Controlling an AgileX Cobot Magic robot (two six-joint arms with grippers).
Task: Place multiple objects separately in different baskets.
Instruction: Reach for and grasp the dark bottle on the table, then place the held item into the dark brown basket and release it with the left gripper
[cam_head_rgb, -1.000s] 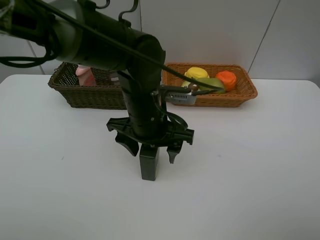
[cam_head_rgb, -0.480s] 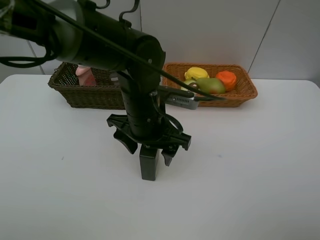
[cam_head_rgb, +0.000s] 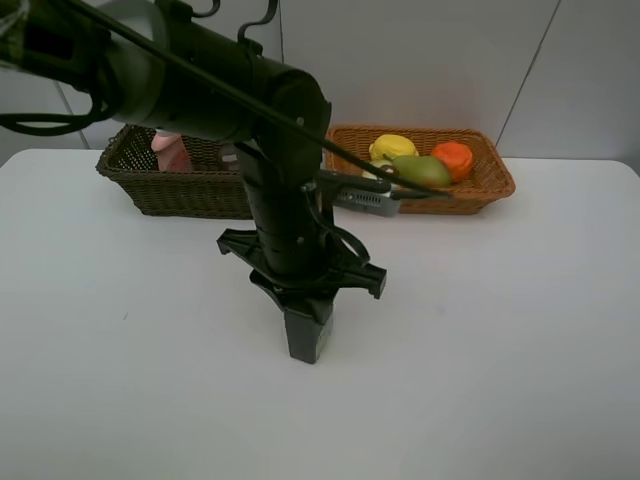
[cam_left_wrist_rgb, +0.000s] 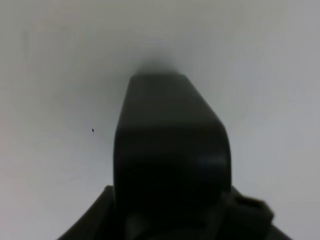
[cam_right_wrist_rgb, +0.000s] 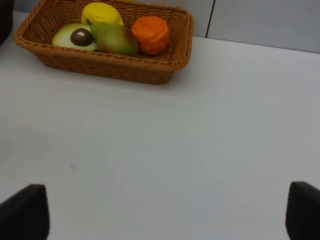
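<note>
White table, centre: the left gripper points nearly straight down, its jaws pressed against the flanks of the dark pump bottle. The bottle stands upright, long axis vertical, its top hidden in the gripper. A firm, centred grip and a straight lift should precede carrying toward the dark olive-brown basket at 11 o'clock. The right gripper is spread wide, empty.

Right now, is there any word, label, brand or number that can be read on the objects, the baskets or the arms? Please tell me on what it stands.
None can be read.
Dark pump bottle: no label shows.
Pink bottle in the dark basket: mostly hidden, no text visible.
Orange-tan basket and its fruit: plain.
Grey part on the arm: only ridges, no print legible.
</note>
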